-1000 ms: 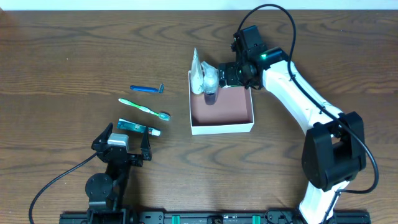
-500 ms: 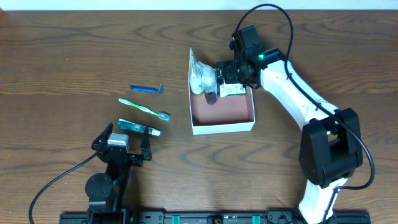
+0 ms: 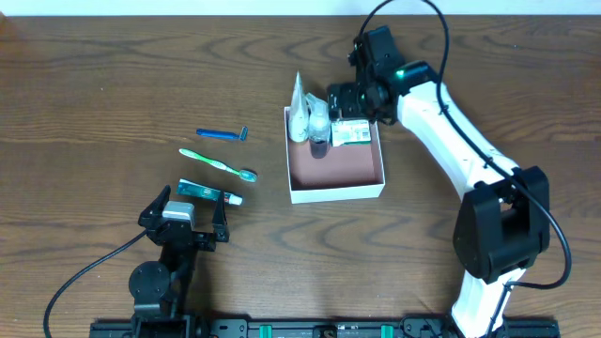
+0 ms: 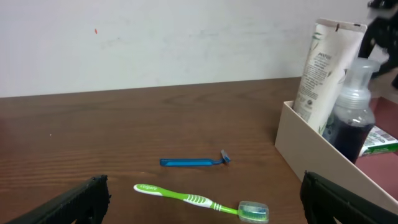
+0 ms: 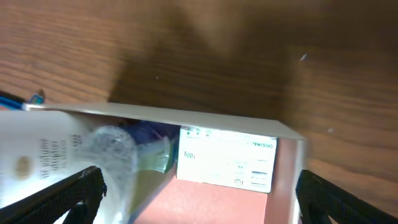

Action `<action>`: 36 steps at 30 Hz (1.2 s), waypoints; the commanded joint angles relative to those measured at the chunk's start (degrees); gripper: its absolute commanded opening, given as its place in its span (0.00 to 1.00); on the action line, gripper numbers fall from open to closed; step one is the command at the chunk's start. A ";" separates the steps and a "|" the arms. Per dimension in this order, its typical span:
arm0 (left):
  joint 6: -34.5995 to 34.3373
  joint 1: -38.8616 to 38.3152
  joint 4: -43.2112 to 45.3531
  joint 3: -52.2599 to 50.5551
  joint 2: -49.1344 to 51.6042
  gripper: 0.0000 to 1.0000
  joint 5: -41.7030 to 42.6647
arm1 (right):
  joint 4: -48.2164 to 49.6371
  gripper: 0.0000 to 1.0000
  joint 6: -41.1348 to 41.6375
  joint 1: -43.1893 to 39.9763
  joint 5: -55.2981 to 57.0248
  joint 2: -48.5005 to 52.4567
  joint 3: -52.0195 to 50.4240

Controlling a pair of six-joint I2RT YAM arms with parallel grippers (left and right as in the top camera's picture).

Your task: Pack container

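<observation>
The container, a white-walled box with a pink-brown floor, sits mid-table. Along its far side stand a white tube and a clear spray bottle of dark liquid, and beside them lies a green-and-white packet. My right gripper hovers open over the container's far wall, its jaws empty above the packet. Near the front edge rests my left gripper, open and empty, facing a green toothbrush and a blue razor.
Left of the container lie the blue razor, the green toothbrush and a small teal tube, in a column toward my left gripper. The right arm reaches over the table's right half.
My right gripper has lifted back toward the far edge, uncovering the green-and-white packet that now lies in the container. The left arm has not moved.
</observation>
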 commanded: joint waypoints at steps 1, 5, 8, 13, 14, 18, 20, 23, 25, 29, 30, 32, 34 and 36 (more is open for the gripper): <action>-0.07 0.28 -1.81 -1.09 -0.31 0.98 0.81 | -1.44 0.99 -1.49 -1.09 -0.59 -1.86 3.72; -0.07 0.28 -1.81 -1.09 -0.31 0.98 0.81 | -3.76 0.99 -1.95 -2.64 0.76 -2.49 6.27; -0.07 0.28 -1.81 -1.09 -0.31 0.98 0.81 | -5.42 0.99 -1.90 -4.94 3.58 -2.97 7.74; -0.07 0.28 -1.81 -1.09 -0.31 0.98 0.81 | -7.89 0.99 -1.90 -11.19 6.93 -3.10 8.44; -0.04 0.28 -1.81 -1.09 -0.31 0.98 0.81 | -8.59 0.99 -1.90 -12.61 6.91 -3.10 8.44; -0.04 0.28 -1.81 -1.09 -0.31 0.98 0.81 | -11.43 0.99 -1.18 -18.95 6.67 -3.10 8.44; -0.07 0.28 -1.81 -1.09 -0.31 0.98 0.81 | -12.87 0.99 -1.20 -21.90 6.67 -3.10 8.44; -0.04 0.28 -1.81 -1.09 -0.31 0.98 0.81 | -14.91 0.99 -1.25 -25.42 6.71 -3.10 8.44; -0.07 0.28 -1.81 -1.09 -0.31 0.98 0.81 | -16.15 0.99 -1.29 -27.61 7.10 -3.10 8.44; -0.07 0.28 -1.77 -1.09 -0.31 0.98 0.98 | -17.81 0.99 -1.25 -31.26 7.08 -3.10 8.44; -0.07 0.28 -1.79 -1.09 -0.31 0.98 0.98 | -17.81 0.99 -1.25 -31.80 7.08 -3.10 8.44; -0.07 0.28 -1.77 -1.09 -0.31 0.98 0.98 | -17.66 0.99 -1.27 -32.81 7.10 -3.10 8.44; -0.07 0.28 -1.68 -1.09 -0.31 0.98 0.98 | -17.62 0.99 -1.27 -33.44 7.10 -3.10 8.44; -1.44 0.28 -1.64 -1.09 -0.31 0.98 1.40 | -17.62 0.99 -1.27 -33.79 7.10 -3.10 8.44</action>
